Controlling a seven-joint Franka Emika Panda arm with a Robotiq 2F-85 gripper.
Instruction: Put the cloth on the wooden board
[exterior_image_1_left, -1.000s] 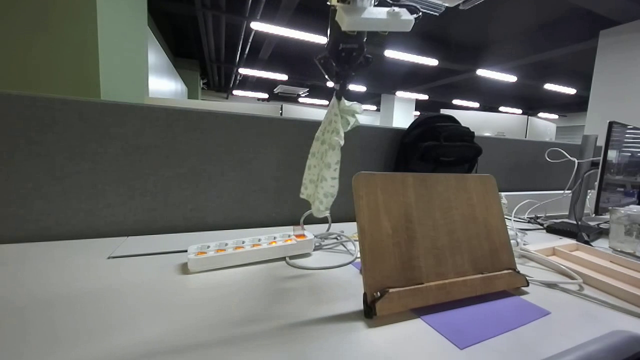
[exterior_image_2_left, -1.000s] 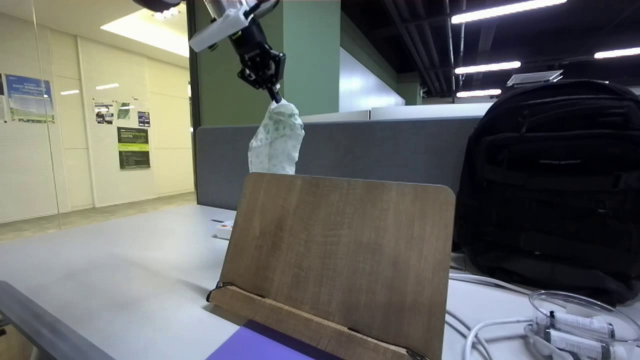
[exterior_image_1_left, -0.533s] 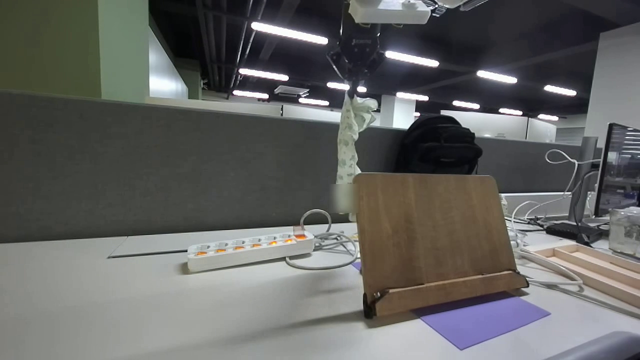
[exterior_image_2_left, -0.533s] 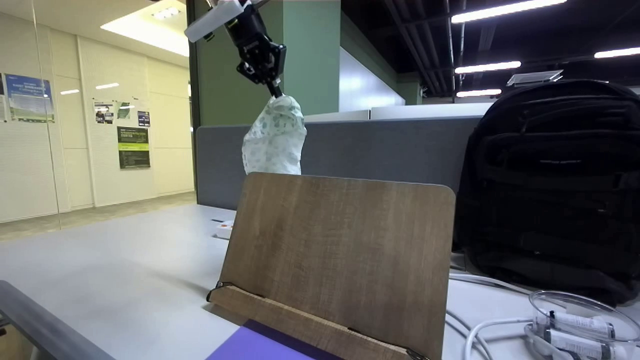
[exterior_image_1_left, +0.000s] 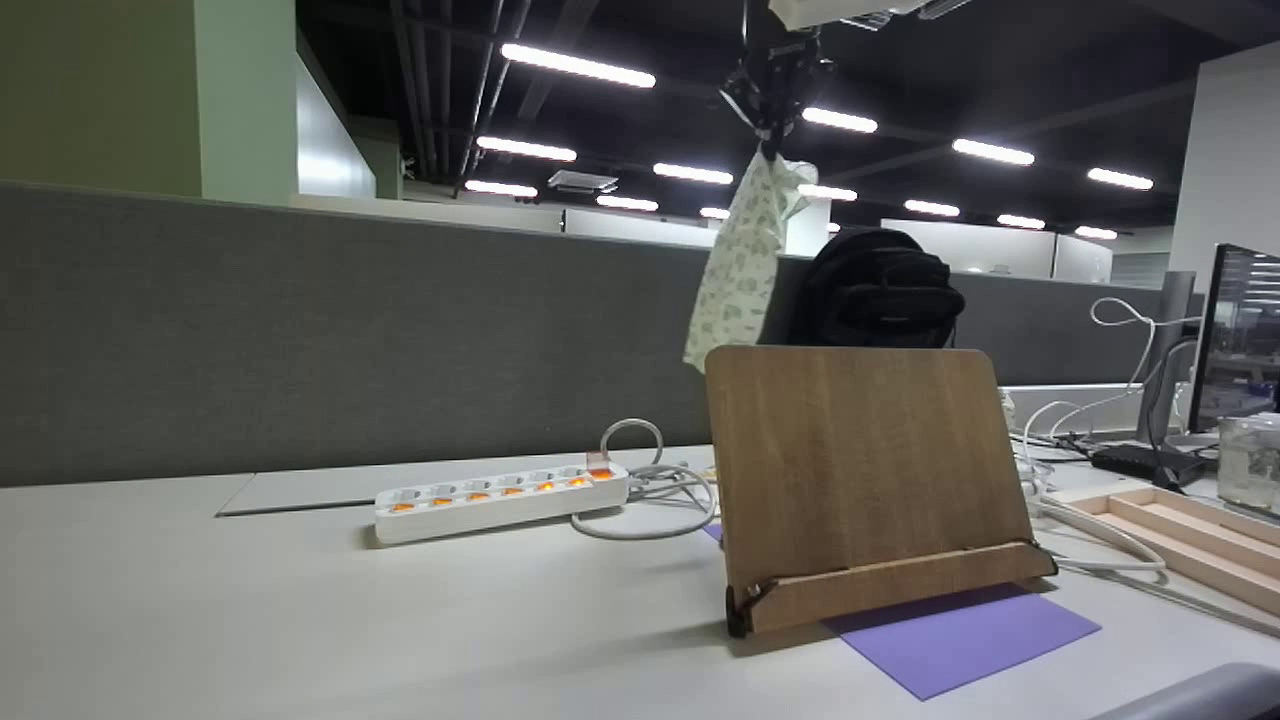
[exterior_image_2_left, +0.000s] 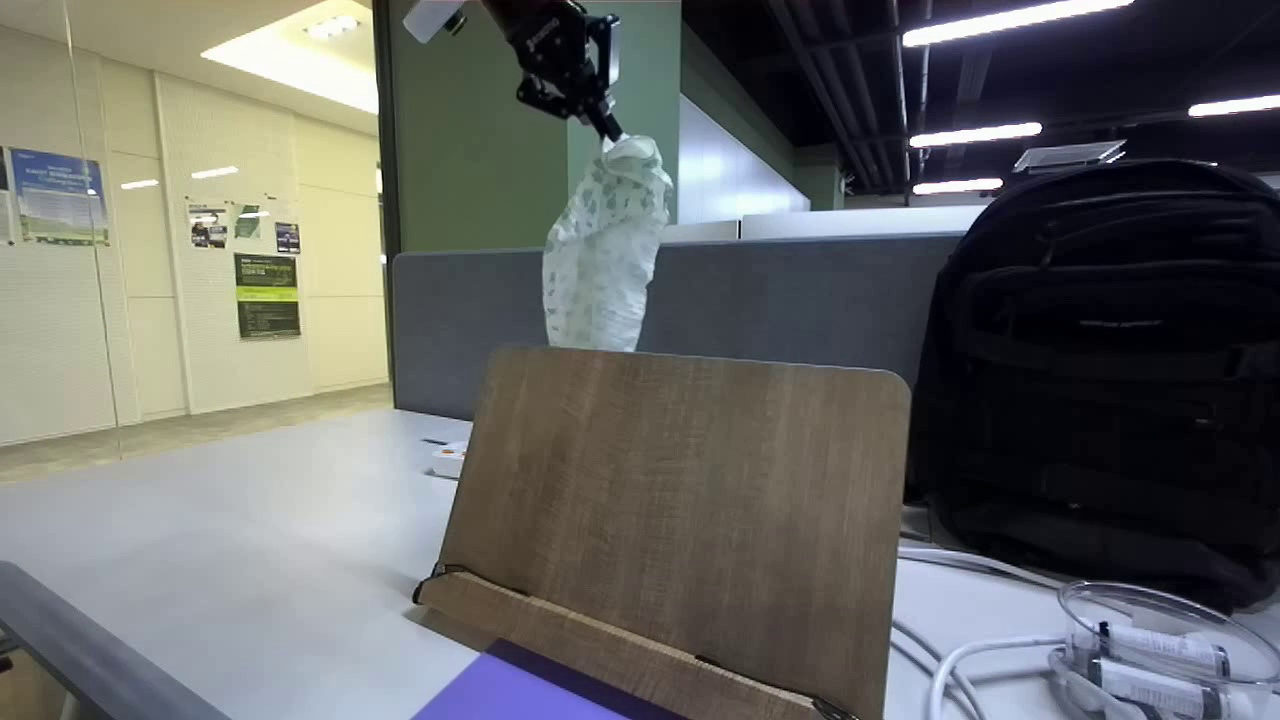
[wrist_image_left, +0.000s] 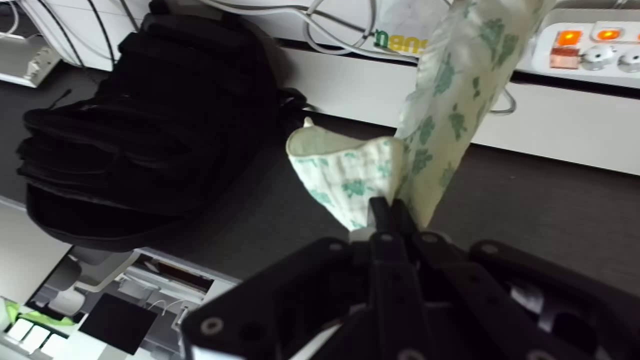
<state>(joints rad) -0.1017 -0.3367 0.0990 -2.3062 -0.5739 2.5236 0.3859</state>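
A white cloth with green leaf prints hangs from my gripper in both exterior views (exterior_image_1_left: 738, 260) (exterior_image_2_left: 607, 250). My gripper (exterior_image_1_left: 770, 150) (exterior_image_2_left: 612, 132) is shut on its upper end. In the wrist view, the fingertips (wrist_image_left: 390, 202) pinch the cloth (wrist_image_left: 450, 95), with a short flap on one side and the long part on the other. The wooden board (exterior_image_1_left: 870, 460) (exterior_image_2_left: 670, 510) leans back on its stand on the table. My gripper is well above the board's top edge. In both exterior views, the board hides part of the cloth's lower end.
A black backpack (exterior_image_1_left: 880, 290) (exterior_image_2_left: 1100, 380) stands beyond the board by the grey partition (exterior_image_1_left: 350, 340). A white power strip (exterior_image_1_left: 500, 505) with cables lies beside the board. A purple sheet (exterior_image_1_left: 965, 640) lies under the stand. A clear cup (exterior_image_2_left: 1150, 650) and wooden tray (exterior_image_1_left: 1180, 540) are nearby.
My gripper has moved right and up in both exterior views, carrying the cloth. The cloth has swung, and its lower end has risen to the level of the board's top edge.
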